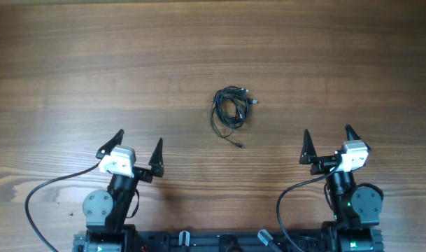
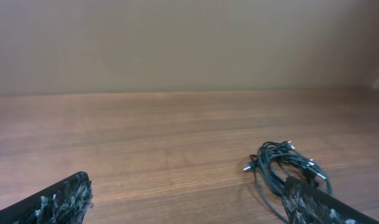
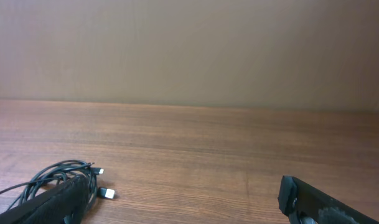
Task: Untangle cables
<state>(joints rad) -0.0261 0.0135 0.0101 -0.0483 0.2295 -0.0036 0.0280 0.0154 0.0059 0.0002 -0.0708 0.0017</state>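
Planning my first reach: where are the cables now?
Overhead, the cables lie bunched near centre, ahead of and between the left pincer and right pincer, touching neither.

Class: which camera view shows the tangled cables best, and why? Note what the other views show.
Overhead: the cables lie whole and unobstructed, loops and one trailing end visible. The left wrist view shows them side-on, partly behind the left hand's finger; the right wrist view likewise, behind the right hand's finger.
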